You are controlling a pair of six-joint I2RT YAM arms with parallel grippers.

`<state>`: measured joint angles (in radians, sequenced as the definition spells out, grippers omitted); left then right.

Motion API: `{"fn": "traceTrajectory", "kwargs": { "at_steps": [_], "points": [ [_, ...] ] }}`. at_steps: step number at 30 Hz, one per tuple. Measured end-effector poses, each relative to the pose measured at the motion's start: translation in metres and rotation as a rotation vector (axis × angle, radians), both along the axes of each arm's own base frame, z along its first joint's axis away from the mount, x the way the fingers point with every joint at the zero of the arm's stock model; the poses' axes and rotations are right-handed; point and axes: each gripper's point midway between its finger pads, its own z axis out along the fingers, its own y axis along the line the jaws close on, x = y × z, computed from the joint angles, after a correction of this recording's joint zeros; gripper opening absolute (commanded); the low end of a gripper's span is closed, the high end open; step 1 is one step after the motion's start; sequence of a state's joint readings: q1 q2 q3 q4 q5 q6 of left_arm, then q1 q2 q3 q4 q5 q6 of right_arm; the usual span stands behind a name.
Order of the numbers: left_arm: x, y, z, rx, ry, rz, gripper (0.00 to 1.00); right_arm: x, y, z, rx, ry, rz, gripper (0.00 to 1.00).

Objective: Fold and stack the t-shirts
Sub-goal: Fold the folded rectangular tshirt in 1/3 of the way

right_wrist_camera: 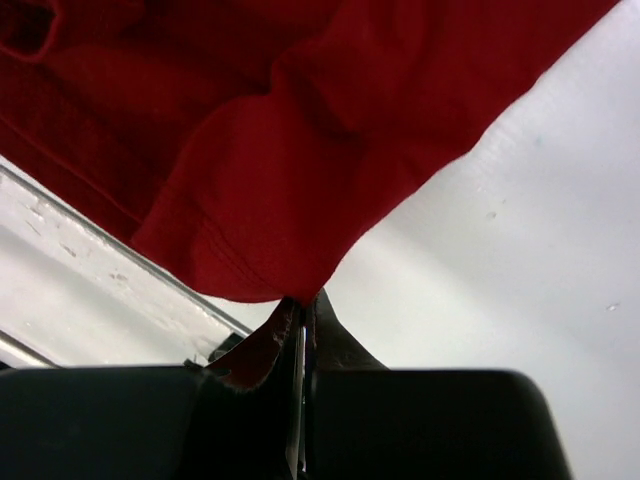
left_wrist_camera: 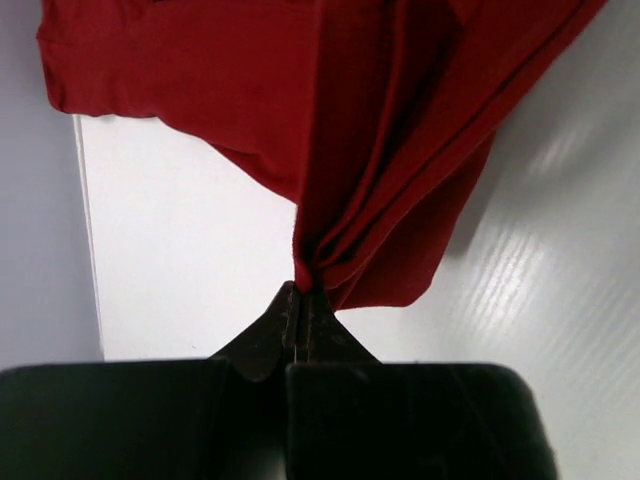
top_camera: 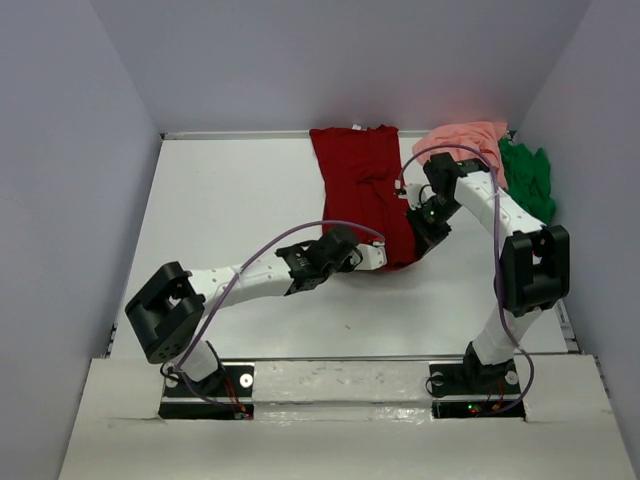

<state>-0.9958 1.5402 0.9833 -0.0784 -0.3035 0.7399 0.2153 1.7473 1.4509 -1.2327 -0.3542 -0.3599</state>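
The red shirt (top_camera: 362,185) lies long and rumpled at the far middle of the glossy white table (top_camera: 240,210), and both arms meet it at its near end. The left gripper (left_wrist_camera: 301,303) is pressed shut on a bunch of soft folds that fan up from its dark tips. The right gripper (right_wrist_camera: 303,306) pinches a stitched hem edge the same way. At the far right, the pink shirt (top_camera: 468,140) sits crumpled against the heaped green shirt (top_camera: 530,180).
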Motion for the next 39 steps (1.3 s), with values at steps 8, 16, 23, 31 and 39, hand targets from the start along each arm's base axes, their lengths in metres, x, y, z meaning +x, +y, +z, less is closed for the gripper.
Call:
{"fn": "traceTrajectory", "kwargs": {
  "at_steps": [8,16,23,31,39],
  "points": [
    [0.022,0.002,0.009,-0.016,-0.042,0.039,0.0,0.035,0.011,-0.004,0.021,-0.034,-0.021,0.0],
    [0.038,0.0,0.004,0.004,-0.057,0.054,0.0,0.061,0.014,0.008,0.02,-0.106,-0.04,0.0],
    [0.054,-0.004,-0.002,0.018,-0.07,0.073,0.0,0.085,0.011,0.012,-0.013,-0.18,-0.063,0.0],
    [0.086,-0.002,0.011,-0.017,-0.13,0.144,0.0,0.106,0.01,-0.011,-0.048,-0.172,-0.085,0.0],
    [0.118,0.001,0.025,-0.041,-0.18,0.203,0.0,0.137,0.011,-0.004,-0.049,-0.236,-0.104,0.0]
  ]
}}
